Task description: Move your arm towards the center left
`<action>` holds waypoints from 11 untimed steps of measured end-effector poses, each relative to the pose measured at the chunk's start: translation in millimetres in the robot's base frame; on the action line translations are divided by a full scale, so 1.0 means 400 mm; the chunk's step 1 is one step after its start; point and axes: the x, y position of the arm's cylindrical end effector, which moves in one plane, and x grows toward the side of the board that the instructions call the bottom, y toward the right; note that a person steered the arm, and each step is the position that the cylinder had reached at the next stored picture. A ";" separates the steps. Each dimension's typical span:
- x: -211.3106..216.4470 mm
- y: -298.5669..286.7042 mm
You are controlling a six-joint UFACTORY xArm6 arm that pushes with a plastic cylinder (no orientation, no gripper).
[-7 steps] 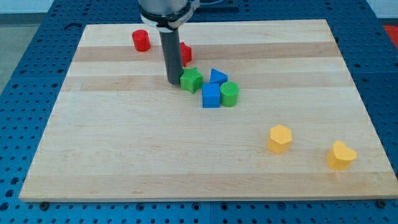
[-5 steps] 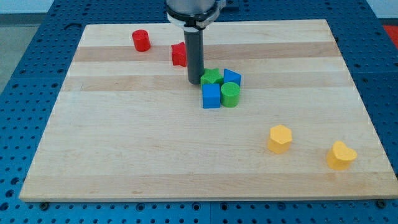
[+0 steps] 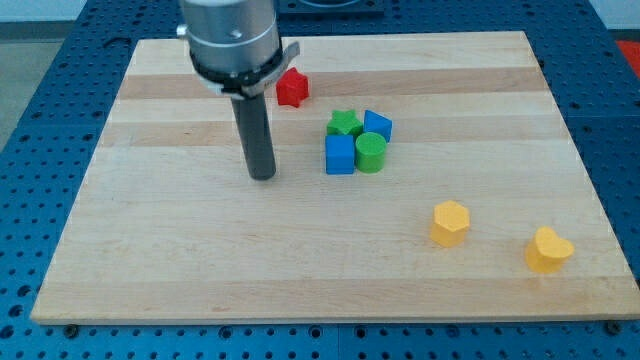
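Observation:
My tip (image 3: 263, 176) rests on the wooden board (image 3: 160, 250), left of the block cluster and apart from it. The cluster holds a green star block (image 3: 343, 123), a blue block (image 3: 378, 124) beside it, a blue cube (image 3: 339, 155) and a green cylinder (image 3: 371, 152). The blue cube is the nearest block, a short way to the tip's right. A red star block (image 3: 291, 88) lies above and right of the tip. The arm hides the red cylinder seen earlier at the view's top left.
A yellow hexagon block (image 3: 450, 222) and a yellow heart block (image 3: 548, 250) lie at the view's bottom right. The board's edges border a blue perforated table (image 3: 40, 150).
My tip pushed the green star to the right into the cluster, then moved left and down, away from the blocks. The arm now covers the red cylinder.

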 end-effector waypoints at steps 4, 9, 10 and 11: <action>0.110 -0.052; 0.026 -0.503; -0.161 -0.513; -0.271 -0.474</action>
